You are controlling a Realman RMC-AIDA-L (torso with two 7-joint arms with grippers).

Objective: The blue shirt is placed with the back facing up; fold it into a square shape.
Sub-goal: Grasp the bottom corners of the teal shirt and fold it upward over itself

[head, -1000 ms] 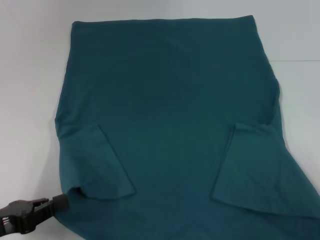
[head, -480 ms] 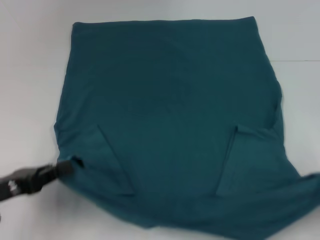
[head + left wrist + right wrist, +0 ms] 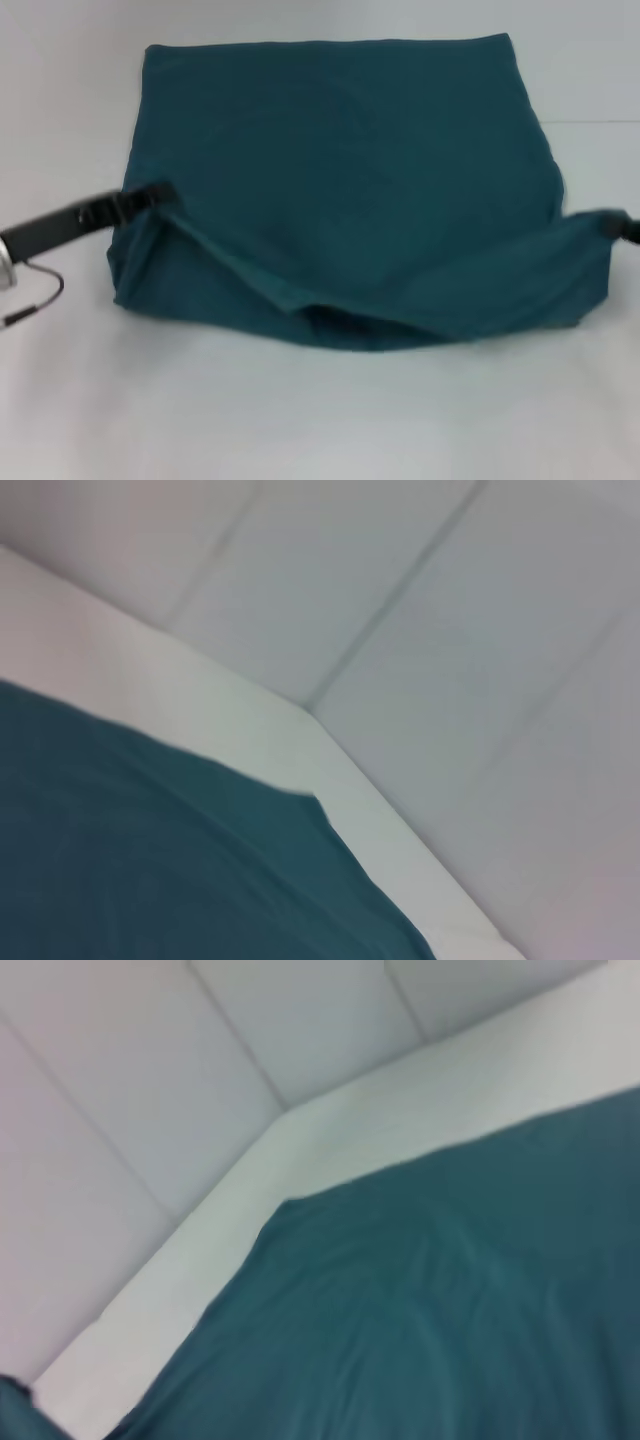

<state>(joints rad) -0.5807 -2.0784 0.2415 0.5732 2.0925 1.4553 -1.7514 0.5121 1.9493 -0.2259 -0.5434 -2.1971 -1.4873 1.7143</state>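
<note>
So the shirt fills most of the upper and middle part of the head view, spread on a white table. Its near edge is lifted up off the table and carried over the rest, so there's a sagging fold running across the middle of the frame, with a dark gap under it around the lower center.

Left gripper is at the left edge of the shirt, mid-left of the frame, pinching a corner of the fabric, arm coming in from the left border. Right gripper is way over at the right edge, only just in frame, and the cloth is bunched up to it, so it looks clamped on that corner too.

Both wrist views just show teal shirt on the table edge with a pale panelled wall beyond.
</note>
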